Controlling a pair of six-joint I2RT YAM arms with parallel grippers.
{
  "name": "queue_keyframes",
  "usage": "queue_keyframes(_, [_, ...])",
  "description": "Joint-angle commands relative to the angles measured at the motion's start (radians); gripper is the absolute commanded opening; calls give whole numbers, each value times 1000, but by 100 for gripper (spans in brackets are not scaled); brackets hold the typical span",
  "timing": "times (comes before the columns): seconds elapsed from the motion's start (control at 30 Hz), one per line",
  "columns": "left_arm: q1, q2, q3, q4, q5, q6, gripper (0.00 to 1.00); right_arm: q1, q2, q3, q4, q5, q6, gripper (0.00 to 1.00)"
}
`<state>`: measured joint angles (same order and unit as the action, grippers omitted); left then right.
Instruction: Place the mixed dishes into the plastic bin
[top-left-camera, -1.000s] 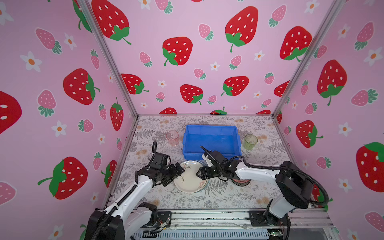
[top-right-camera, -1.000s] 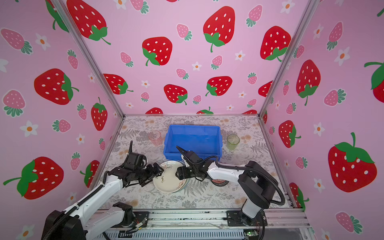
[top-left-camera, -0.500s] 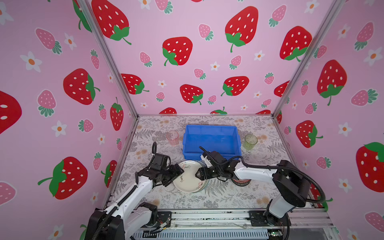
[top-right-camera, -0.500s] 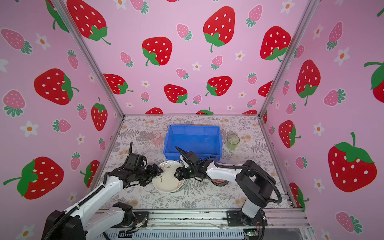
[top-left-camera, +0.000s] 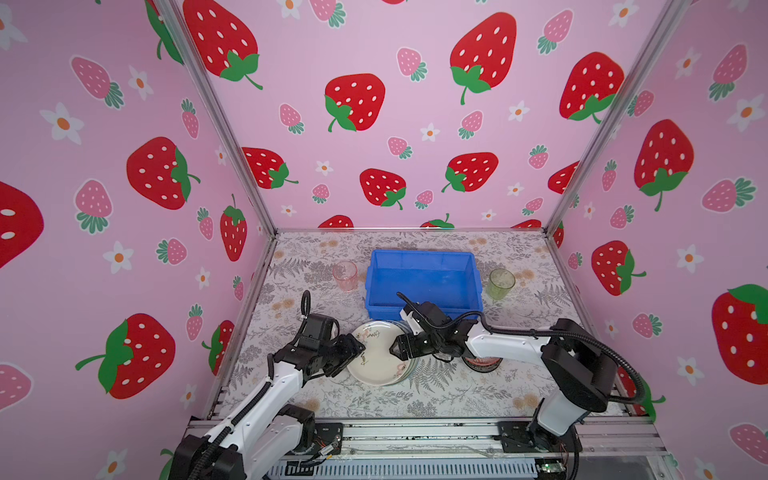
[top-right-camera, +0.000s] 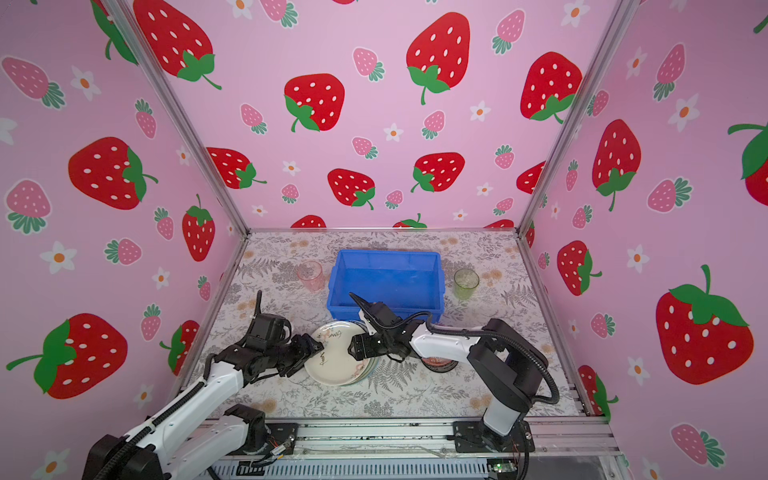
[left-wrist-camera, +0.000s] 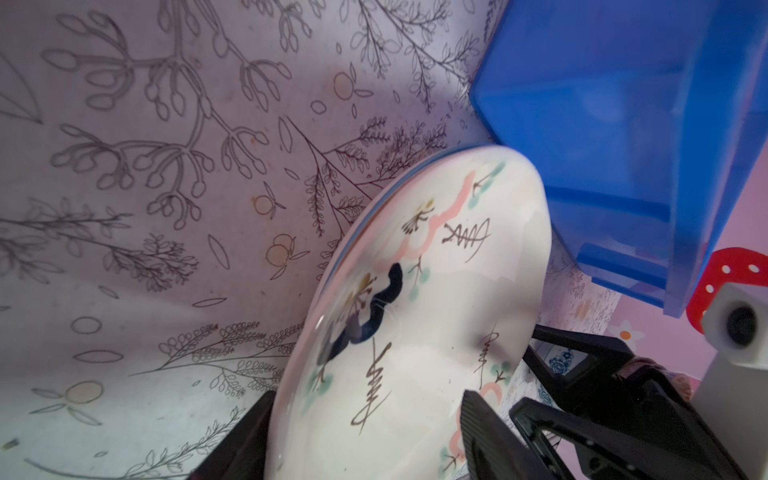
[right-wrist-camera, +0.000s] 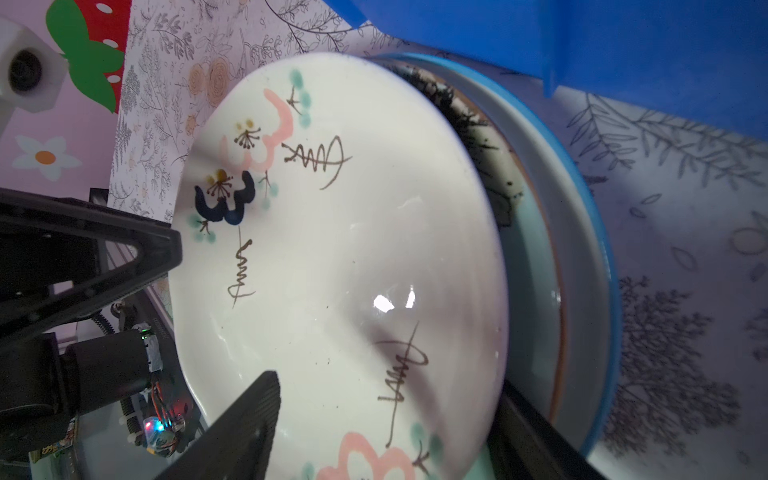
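Beside the bin (top-left-camera: 422, 252), my left tool (top-left-camera: 358, 346) and right tool (top-left-camera: 395, 351) are straddling opposite rims of the slick, brittle plate (top-left-camera: 376, 357), clamping unclear

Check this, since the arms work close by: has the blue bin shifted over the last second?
No. The blue bin sits as before between the pink tumbler and the green tumbler, with the same gaps in a top view.

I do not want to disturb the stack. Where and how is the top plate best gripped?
Take the top plate by its thin rim, one finger above, one below, from the left. It lies tilted and shifted left on the stack, so that rim seems raised, with room underneath.
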<state>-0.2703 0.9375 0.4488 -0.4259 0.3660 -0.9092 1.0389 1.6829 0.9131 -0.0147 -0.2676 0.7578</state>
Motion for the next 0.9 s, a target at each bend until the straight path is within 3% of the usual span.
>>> queue_keyframes(0.0, [-5, -30, -4, 45, 33, -32, 66, 13, 20, 20, 4, -33, -12, 78])
queue_keyframes(0.13, [-5, -55, -7, 47, 31, -37, 47, 13, 21, 20, 4, -33, -14, 78])
queue_keyframes(0.37, [-3, -72, -2, 39, 37, -39, 44, 13, 21, 17, 4, -33, -17, 78])
queue_keyframes(0.87, [-3, -101, 4, 45, 31, -69, 25, 13, 5, 17, -6, -33, -21, 78])
